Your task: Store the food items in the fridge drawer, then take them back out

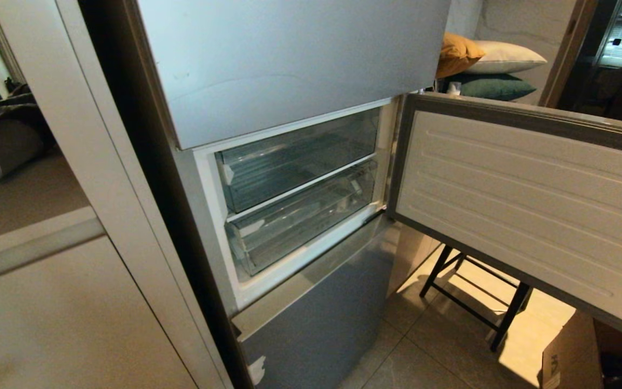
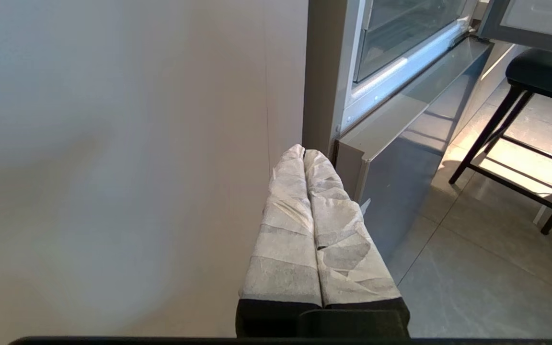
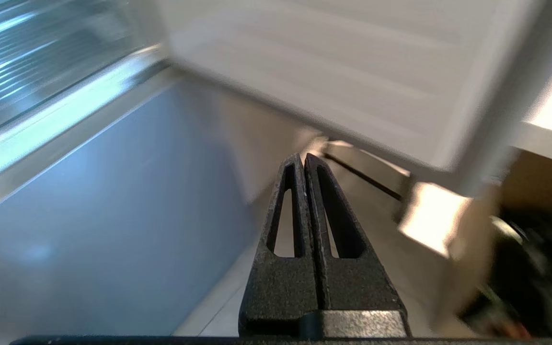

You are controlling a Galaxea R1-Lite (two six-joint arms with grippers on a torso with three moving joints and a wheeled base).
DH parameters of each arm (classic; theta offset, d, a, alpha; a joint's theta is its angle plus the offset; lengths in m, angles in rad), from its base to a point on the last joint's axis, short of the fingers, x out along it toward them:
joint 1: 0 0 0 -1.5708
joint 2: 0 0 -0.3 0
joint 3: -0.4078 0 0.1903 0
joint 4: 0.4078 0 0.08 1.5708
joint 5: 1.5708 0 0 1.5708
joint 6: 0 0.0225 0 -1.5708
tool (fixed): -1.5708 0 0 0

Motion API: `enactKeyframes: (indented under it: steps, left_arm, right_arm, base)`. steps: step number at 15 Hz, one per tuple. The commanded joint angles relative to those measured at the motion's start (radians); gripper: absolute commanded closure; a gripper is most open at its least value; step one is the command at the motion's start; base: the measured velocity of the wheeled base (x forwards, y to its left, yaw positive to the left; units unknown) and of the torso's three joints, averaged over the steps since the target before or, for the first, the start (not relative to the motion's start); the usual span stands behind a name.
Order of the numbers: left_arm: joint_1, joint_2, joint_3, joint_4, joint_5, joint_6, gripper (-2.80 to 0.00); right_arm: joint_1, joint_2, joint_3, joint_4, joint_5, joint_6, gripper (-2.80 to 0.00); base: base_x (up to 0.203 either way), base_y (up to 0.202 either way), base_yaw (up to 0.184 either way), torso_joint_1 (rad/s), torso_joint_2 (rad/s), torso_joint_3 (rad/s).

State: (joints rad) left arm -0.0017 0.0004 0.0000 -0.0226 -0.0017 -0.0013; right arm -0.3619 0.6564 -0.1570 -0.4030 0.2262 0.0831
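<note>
You had the fridge point(image 1: 300, 70) door point(image 1: 527, 205) swung open at right of the head frame, two clear drawers point(image 1: 300, 216) pushed in at centre. No potato or pepper showed in any view; couldn't tell if they were inside. Right gripper point(image 3: 304, 160) hung below the door, jaws pressed together, empty. Left gripper point(image 2: 304, 152) sat parked by the fridge's lower corner, jaws together, empty. Step looked like reaching for a drawer; next you'd need the jaws spread to hook its front edge.
</note>
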Motion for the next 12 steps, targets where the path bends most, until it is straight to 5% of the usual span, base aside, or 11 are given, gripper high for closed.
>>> enactKeyframes:
  steps: [1, 4, 7, 10, 12]
  left_arm:
    - [0.0, 0.0, 0.011, 0.0, 0.0, 0.0, 0.0]
    - [0.0, 0.0, 0.011, 0.0, 0.0, 0.0, 0.0]
    - [0.0, 0.0, 0.011, 0.0, 0.0, 0.0, 0.0]
    - [0.0, 0.0, 0.011, 0.0, 0.0, 0.0, 0.0]
    - [0.0, 0.0, 0.011, 0.0, 0.0, 0.0, 0.0]
  right_arm:
    - [0.095, -0.18, 0.085, -0.001, -0.006, -0.015, 0.0]
    - [0.155, -0.365, 0.142, 0.084, -0.014, -0.052, 0.0]
    - [0.199, -0.376, 0.155, 0.227, -0.027, -0.193, 0.0]
    - [0.263, -0.376, 0.157, 0.38, -0.184, -0.217, 0.0]
    - [0.312, -0.378, 0.155, 0.419, -0.201, -0.204, 0.0]
  base:
    - [0.0, 0.0, 0.0, 0.0, 0.0, 0.0]
    - [0.0, 0.0, 0.0, 0.0, 0.0, 0.0]
    - [0.0, 0.0, 0.0, 0.0, 0.0, 0.0]
    - [0.0, 0.0, 0.0, 0.0, 0.0, 0.0]
    - [0.0, 0.0, 0.0, 0.0, 0.0, 0.0]
